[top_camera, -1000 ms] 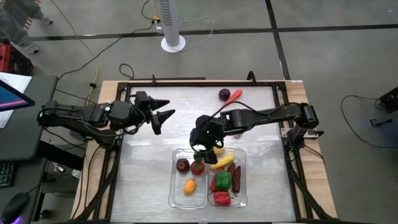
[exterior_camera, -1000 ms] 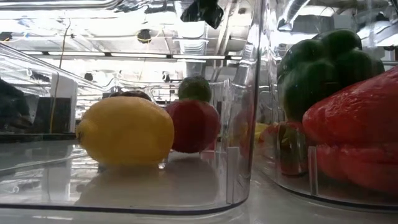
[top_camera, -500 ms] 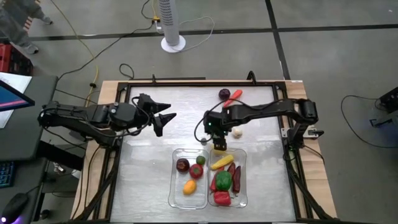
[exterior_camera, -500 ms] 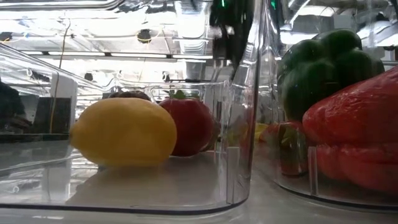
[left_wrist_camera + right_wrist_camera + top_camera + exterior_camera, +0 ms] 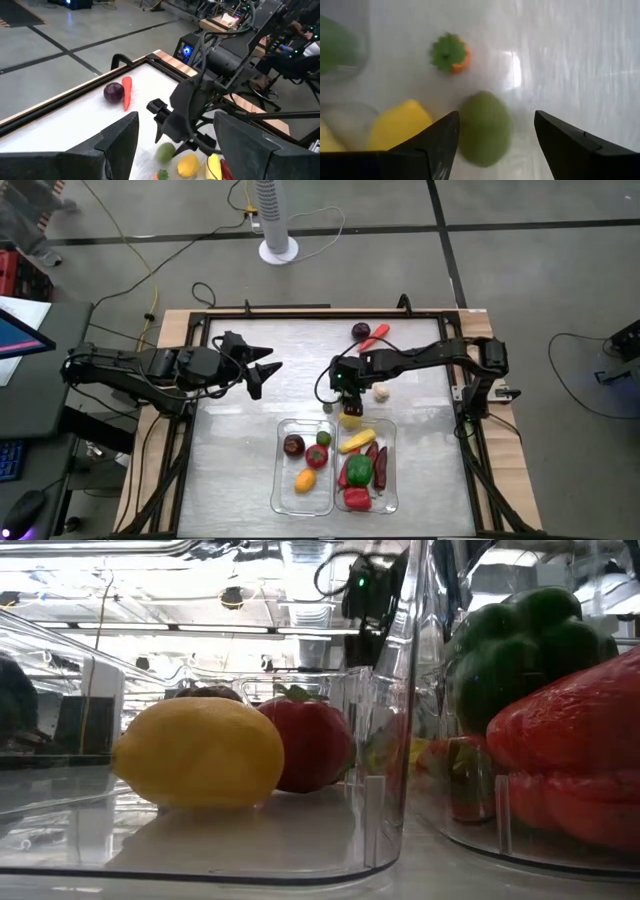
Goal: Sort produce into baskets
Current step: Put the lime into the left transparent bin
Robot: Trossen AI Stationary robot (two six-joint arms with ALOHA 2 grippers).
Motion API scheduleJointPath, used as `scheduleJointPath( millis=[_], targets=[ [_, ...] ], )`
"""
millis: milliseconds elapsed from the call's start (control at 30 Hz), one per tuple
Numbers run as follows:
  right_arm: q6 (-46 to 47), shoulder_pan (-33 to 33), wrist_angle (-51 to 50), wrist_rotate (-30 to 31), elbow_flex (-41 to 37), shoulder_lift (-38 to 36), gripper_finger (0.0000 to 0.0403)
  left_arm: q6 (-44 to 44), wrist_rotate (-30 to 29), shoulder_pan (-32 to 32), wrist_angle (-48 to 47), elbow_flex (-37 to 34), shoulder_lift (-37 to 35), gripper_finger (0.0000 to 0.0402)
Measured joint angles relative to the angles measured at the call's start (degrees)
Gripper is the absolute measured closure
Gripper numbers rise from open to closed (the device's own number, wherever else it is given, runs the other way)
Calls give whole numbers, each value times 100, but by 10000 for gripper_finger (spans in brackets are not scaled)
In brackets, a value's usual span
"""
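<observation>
Above the far edge of the two baskets [image 5: 337, 468], the right gripper [image 5: 349, 404] hangs with its fingers spread and nothing between them; a second ago it sat higher and further left, over the left basket's far end. Under it, on the bare table, the right wrist view shows a green round fruit [image 5: 484, 126], a yellow piece [image 5: 399, 123] beside it and a small orange piece with a green leafy top [image 5: 450, 52] a little apart. In the left basket lie a dark red fruit [image 5: 293, 445], a small green fruit [image 5: 323, 437], a tomato [image 5: 316, 456] and a lemon [image 5: 305, 479] (the tomato has shifted since then, its stem now showing in the low view). The right basket holds corn [image 5: 357, 442], a green pepper [image 5: 360, 470] and red pieces. A purple onion [image 5: 360, 331] and carrot [image 5: 375, 336] lie near the table's far edge. Left gripper [image 5: 268, 369] waits open over the left side, unmoved
</observation>
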Motion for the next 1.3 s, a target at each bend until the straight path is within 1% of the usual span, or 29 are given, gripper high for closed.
scheduleJointPath(
  millis=[267, 367, 433, 567, 833, 900, 967, 1067, 1100, 1167, 1300],
  targets=[
    [-160, -100, 0, -25, -31, 219, 124, 7, -27, 0, -17, 0, 0, 158],
    [-194, -98, -89, -26, -39, 284, 134, 6, -25, 0, -72, 0, 0, 158],
    [-179, -102, -173, -2, -31, 301, 149, 4, -25, 0, -132, 0, 0, 158],
    [-172, -108, -233, 33, -31, 374, 202, 7, -25, 0, -125, 0, 0, 158],
    [-106, -114, -361, 42, -23, 395, 334, 7, -22, 0, -123, 0, 0, 158],
    [-53, -114, -488, 41, 67, 396, 364, 8, -21, 0, -124, 0, 0, 158],
    [-36, -114, -654, -31, 231, 397, 384, 9, -20, 0, -123, 0, 0, 158],
    [-42, -114, -1087, -251, 605, 355, 385, 9, -10, 0, -123, 0, 0, 158],
    [-44, -114, -1296, -267, 736, 343, 376, 9, -7, 0, -123, 0, 0, 158],
    [-43, -143, -1654, -262, 932, 283, 343, 9, -7, 0, -123, 0, 0, 158],
    [58, -329, -2078, -272, 957, 70, 246, 11, -9, 0, -121, 0, 0, 158]
  ],
)
